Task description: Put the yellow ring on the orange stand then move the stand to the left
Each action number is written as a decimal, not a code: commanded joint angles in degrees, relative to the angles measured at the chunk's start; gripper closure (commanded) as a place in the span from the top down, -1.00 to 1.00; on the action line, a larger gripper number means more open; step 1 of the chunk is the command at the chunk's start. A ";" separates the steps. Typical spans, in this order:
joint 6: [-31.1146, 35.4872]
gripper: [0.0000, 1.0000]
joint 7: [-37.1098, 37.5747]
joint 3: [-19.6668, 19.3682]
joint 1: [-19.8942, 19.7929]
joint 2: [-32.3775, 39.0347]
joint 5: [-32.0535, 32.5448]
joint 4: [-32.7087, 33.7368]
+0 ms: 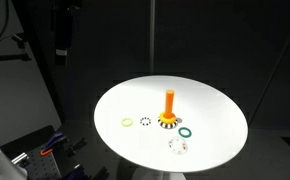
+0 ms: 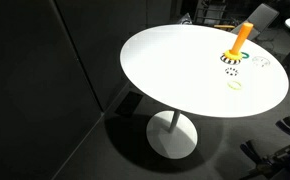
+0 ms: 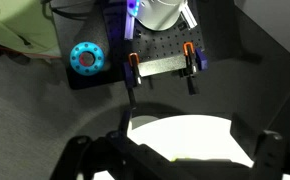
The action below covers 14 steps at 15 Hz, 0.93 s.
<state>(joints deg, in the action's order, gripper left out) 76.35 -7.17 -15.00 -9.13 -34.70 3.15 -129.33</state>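
Nothing is done yet: the yellow ring (image 1: 127, 123) lies flat on the table (image 1: 217, 108), apart from the orange stand (image 1: 169, 105), with a patterned ring (image 1: 145, 121) between. In the wrist view the gripper (image 3: 175, 160) hangs above, jaws wide and empty.

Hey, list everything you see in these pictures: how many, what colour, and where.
table: one, white, round, middle of the scene
orange stand: one, orange peg on a checkered base, upright mid-table
yellow ring: one, pale yellow, flat on the table, apart from the stand
patterned ring: one, black-and-white, between yellow ring and stand
green ring: one, dark green, beside the stand's base
pale ring: one, whitish, nearer the table edge
board: one, black, wrist view
clamps: two, orange, on the board
disc: one, blue, beside the board
gripper: one, dark, open, empty
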 commanded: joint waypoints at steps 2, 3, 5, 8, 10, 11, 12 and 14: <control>-0.07 1.00 -0.29 0.42 -0.59 0.08 -0.18 0.16; -0.07 1.00 -0.29 0.42 -0.59 0.05 -0.18 0.17; 0.55 1.00 -0.01 0.42 -0.65 0.28 -0.17 -0.10; 4.01 1.00 0.88 0.38 -0.80 1.18 -0.64 -1.25; 7.73 1.00 1.49 0.46 -0.78 2.33 -1.17 -2.12; 9.55 1.00 1.78 0.54 -0.70 3.32 -1.55 -2.35; 11.45 1.00 2.05 0.68 -0.66 4.04 -1.88 -2.69; 15.36 1.00 2.67 1.18 -0.49 5.89 -2.72 -3.35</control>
<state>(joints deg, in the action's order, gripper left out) 87.50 -6.10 -14.84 -9.16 -31.21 2.06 -132.40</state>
